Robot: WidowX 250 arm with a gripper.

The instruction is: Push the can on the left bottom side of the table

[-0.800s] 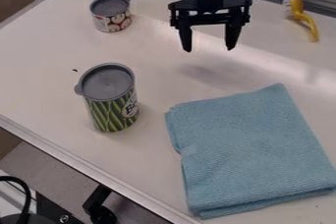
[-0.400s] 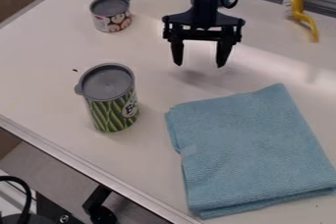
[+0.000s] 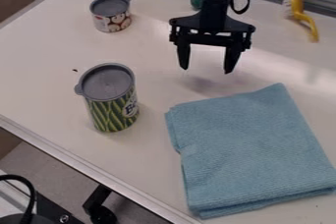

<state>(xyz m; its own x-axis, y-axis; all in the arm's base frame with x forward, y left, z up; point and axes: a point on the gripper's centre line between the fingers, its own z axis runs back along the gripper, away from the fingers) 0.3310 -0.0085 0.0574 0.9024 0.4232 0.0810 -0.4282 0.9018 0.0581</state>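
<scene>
The gripper point(image 3: 205, 70) hangs open over the upper middle of the table point(image 3: 39, 90), its fingers pointing down with nothing between them. Left of centre stands a tall green can point(image 3: 113, 112) with a grey lid, upright, below and to the left of the gripper and apart from it. A shorter can point(image 3: 112, 20) with a grey lid and a white and red label stands upright at the upper left, also apart from the gripper.
A folded blue cloth point(image 3: 253, 152) covers the lower right of the table. A yellow brush point(image 3: 302, 15) lies at the upper right, and a small green object point(image 3: 196, 1) sits behind the arm. The metal table edge point(image 3: 92, 170) runs along the lower left.
The gripper has come down the view, shifting left at first and then back to the right. It stays open. The cans, cloth and brush have not moved; the green object behind the arm now shows more.
</scene>
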